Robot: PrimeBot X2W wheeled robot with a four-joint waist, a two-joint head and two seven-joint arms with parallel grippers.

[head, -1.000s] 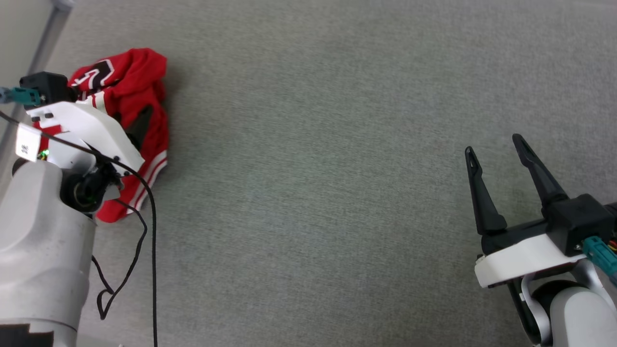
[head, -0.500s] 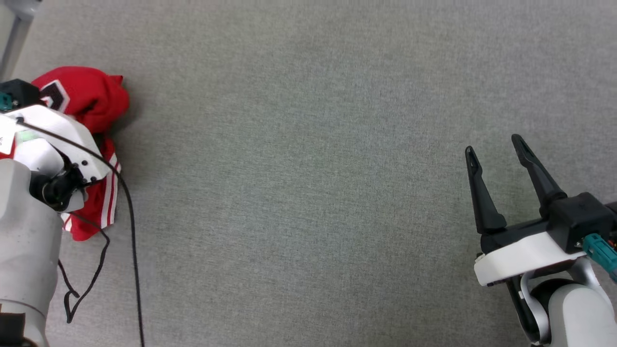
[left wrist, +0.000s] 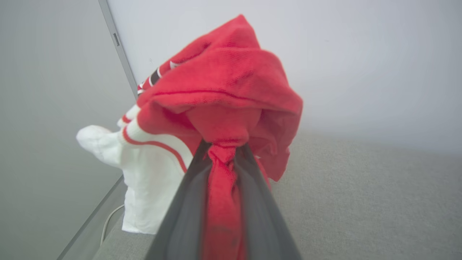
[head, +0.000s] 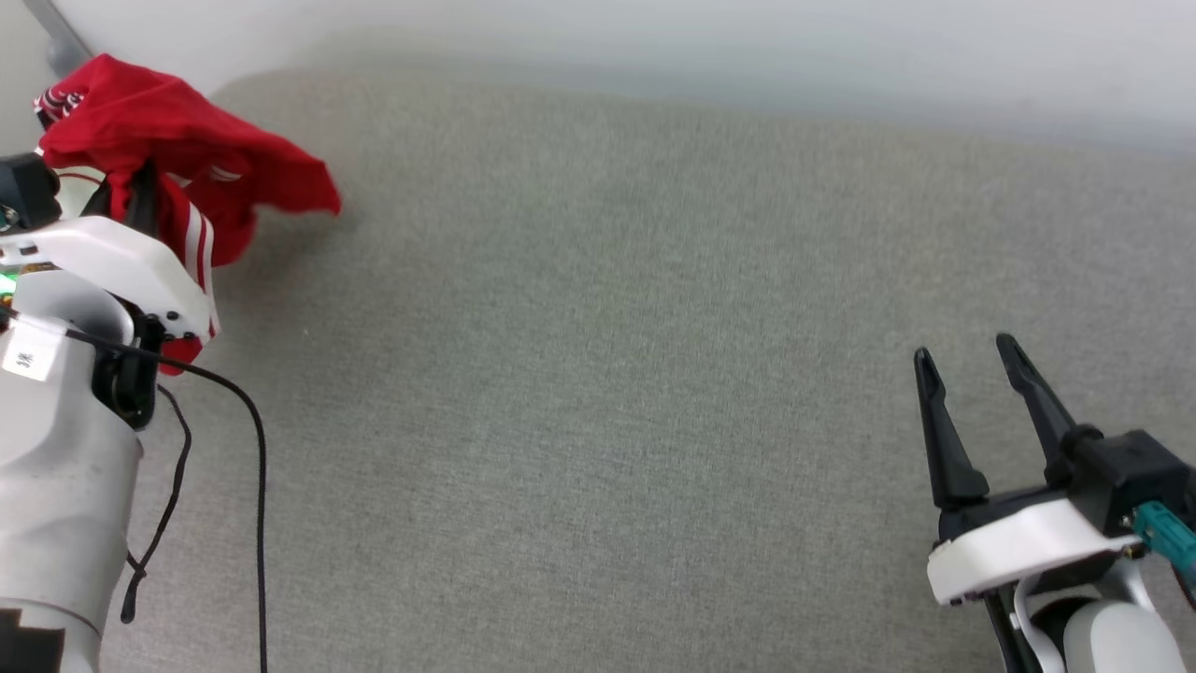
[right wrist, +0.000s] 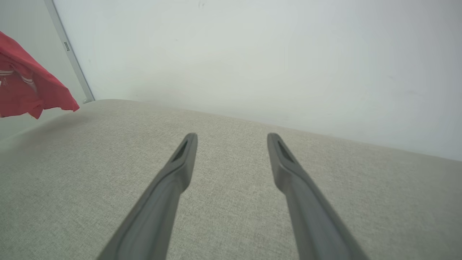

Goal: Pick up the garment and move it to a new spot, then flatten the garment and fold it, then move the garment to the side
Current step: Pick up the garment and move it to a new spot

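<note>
The garment [head: 177, 154] is a red jersey with white sleeves and striped trim, bunched up and hanging above the grey surface at the far left. My left gripper [left wrist: 223, 151] is shut on a twisted fold of the garment [left wrist: 223, 94], with red cloth pinched between both dark fingers. In the head view only the left gripper's fingers reach into the cloth. A corner of the garment [right wrist: 32, 90] hangs at the left edge of the right wrist view. My right gripper [head: 967, 360] stands open at the lower right, nothing between its fingers; its own view shows the same spread [right wrist: 231, 139].
A grey fabric surface [head: 598, 393] spreads across the middle, bounded at the back by a pale wall [head: 654, 47]. A grey metal post [left wrist: 117, 47] runs down the wall at the left. A black cable [head: 248, 486] hangs beside my left arm.
The left gripper has closed on the garment and lifted it off the surface. The head camera has tilted up, bringing the back wall into view. The right gripper stays open.
</note>
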